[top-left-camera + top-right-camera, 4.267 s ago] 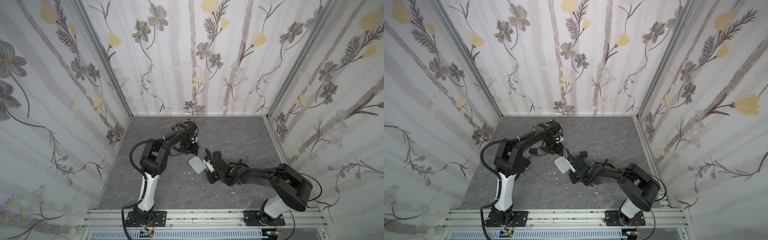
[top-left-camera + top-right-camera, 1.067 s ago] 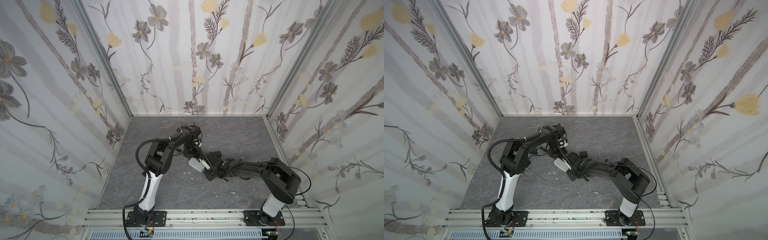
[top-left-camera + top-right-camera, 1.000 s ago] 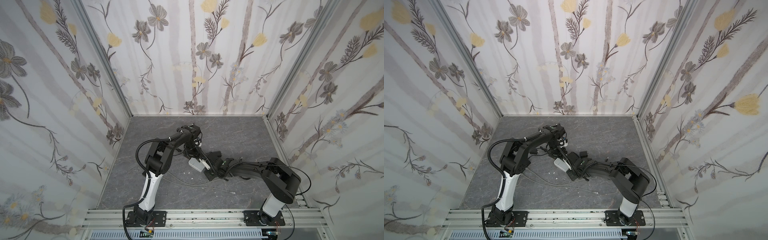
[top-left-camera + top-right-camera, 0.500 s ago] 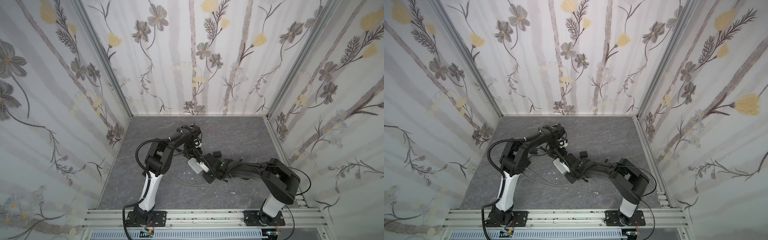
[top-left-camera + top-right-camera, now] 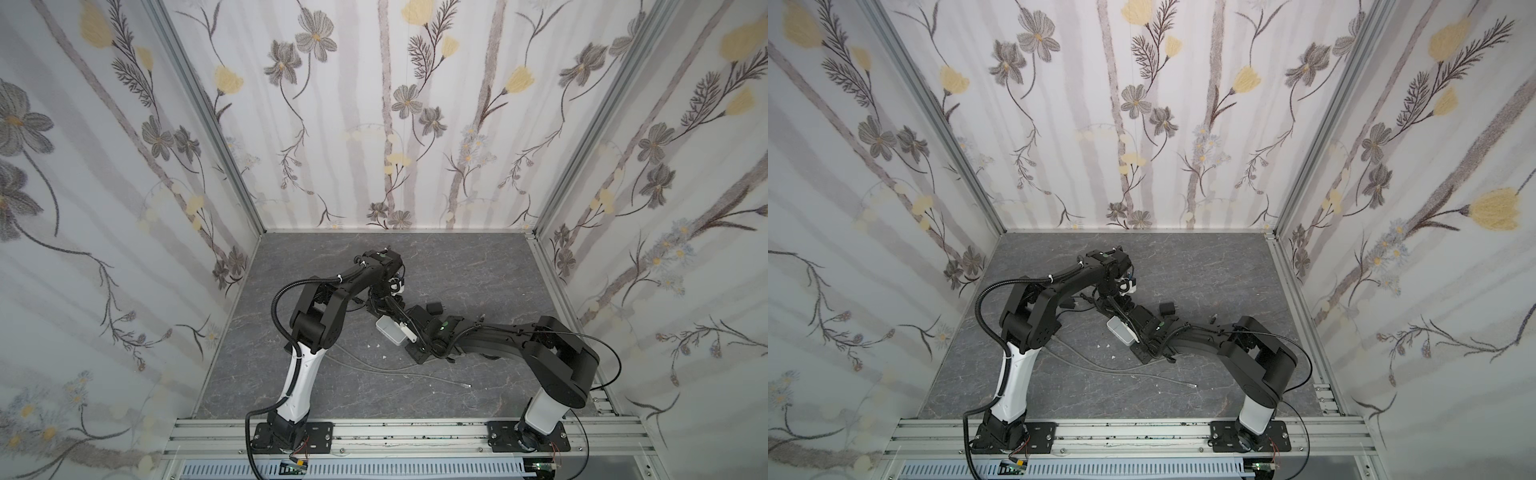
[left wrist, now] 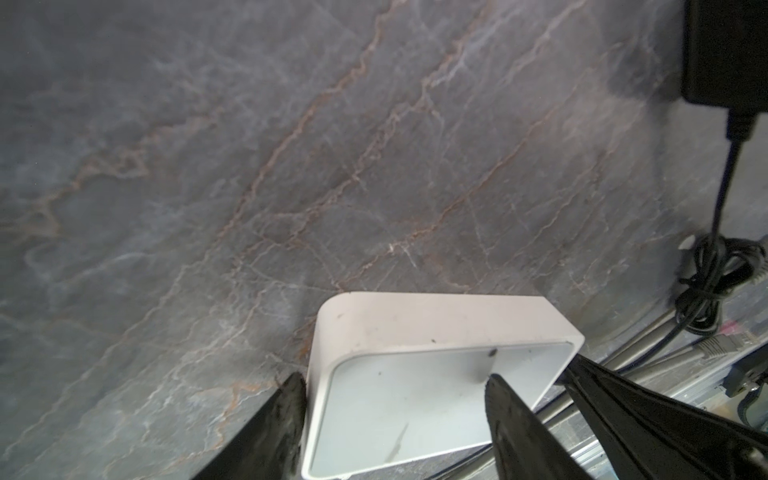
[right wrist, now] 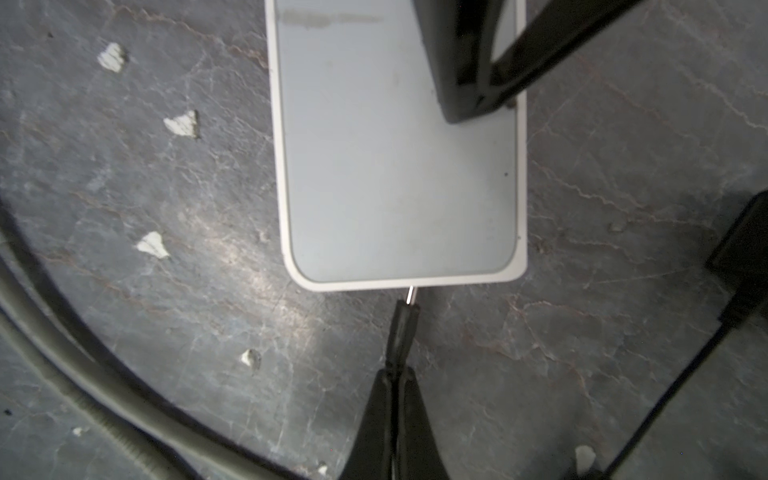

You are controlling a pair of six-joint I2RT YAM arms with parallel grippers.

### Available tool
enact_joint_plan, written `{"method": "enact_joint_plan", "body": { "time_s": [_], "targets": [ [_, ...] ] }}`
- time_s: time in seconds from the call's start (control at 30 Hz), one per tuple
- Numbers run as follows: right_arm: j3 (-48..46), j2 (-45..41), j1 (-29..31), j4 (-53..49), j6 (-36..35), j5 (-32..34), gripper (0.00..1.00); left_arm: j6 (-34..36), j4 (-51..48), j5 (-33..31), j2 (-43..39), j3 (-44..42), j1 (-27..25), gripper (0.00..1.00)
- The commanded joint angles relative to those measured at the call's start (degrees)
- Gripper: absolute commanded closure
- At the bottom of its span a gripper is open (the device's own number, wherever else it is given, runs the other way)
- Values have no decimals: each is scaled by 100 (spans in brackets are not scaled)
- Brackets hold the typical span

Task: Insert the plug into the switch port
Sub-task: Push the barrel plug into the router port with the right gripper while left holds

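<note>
The right tool [image 7: 394, 372] is pinching the black plug [image 7: 403, 324], its metal tip touching the end face of the white box [image 7: 395, 166] near the middle of the surface [image 7: 166, 311]. The switch port is hiding under the rim. The left tool [image 6: 392, 380] is standing spread, one finger [image 7: 465, 62] over the box top, so a skewed push is risking bending the tip or sliding the box.

Light is soft and even (wrist views slightly blurred)

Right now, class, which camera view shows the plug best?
The right wrist view: the plug sits mid-frame, metal tip at the white box's edge. The left wrist view misses it; in both top views it is too small to see.
</note>
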Motion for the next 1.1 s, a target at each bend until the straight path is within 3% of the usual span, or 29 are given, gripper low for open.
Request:
{"method": "enact_joint_plan", "body": {
  "time_s": [0.0,0.37,1.07],
  "targets": [
    [125,44,7,179,-130,66,98,81,-231,-93,42,46,-48,33],
    [418,197,47,-136,-684,470,98,145,-293,-243,64,45,-85,34],
    [104,25,117,729,-1050,378,98,148,-306,-228,156,64,-90,34]
  ]
}}
